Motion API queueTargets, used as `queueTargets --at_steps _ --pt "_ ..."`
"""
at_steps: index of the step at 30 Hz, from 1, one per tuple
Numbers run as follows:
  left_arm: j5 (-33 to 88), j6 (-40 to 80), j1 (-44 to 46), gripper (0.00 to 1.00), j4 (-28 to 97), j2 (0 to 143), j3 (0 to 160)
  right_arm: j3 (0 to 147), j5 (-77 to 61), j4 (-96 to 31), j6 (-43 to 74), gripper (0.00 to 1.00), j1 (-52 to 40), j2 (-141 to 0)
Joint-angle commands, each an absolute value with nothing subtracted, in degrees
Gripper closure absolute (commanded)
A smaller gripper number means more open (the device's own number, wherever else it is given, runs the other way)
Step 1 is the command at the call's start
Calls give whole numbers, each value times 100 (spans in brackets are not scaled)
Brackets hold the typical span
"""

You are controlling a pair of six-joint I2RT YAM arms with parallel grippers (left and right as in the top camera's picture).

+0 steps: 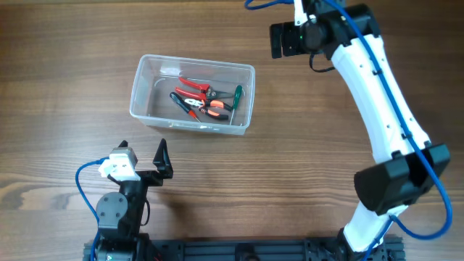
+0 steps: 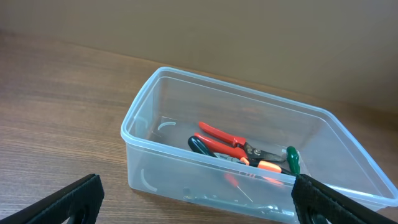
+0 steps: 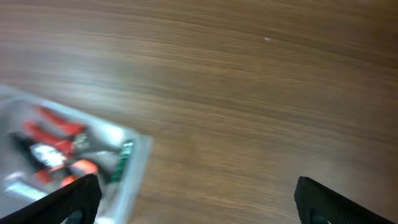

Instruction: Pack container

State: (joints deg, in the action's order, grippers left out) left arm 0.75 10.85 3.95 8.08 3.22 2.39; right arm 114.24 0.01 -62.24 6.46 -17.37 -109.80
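The clear plastic container (image 1: 196,61) stands on the wooden table left of centre. In it lie red-handled pliers (image 1: 194,85), orange-and-black pliers (image 1: 206,109) and a green-handled screwdriver (image 1: 237,94). My left gripper (image 1: 143,154) is open and empty, on the near side of the container and apart from it. The left wrist view shows the container (image 2: 134,112) with the red pliers (image 2: 224,137) just ahead of the open left gripper (image 2: 196,208). My right gripper (image 1: 288,38) is high at the back right of the container. In the blurred right wrist view it (image 3: 196,199) is open and empty above bare table, with the container (image 3: 140,146) at lower left.
A black-and-red screwdriver (image 2: 249,202) lies with its tip towards the container's near wall. The right arm (image 1: 377,94) runs from its base at the front right up to the back. The left arm's base (image 1: 116,214) stands at the front left.
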Motion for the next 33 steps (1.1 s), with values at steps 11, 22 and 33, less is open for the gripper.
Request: queueTargets --at_steps 11,22,33 --pt "58 1135 362 0 812 318 215 11406 -735 -6471 89 0 -1935 -8853" --pt "58 1135 362 0 812 318 213 11404 231 -6228 -1190 0 -1817 -7443" --pt "58 1135 362 0 812 318 215 9356 -537 -5188 -1356 0 -515 -5151"
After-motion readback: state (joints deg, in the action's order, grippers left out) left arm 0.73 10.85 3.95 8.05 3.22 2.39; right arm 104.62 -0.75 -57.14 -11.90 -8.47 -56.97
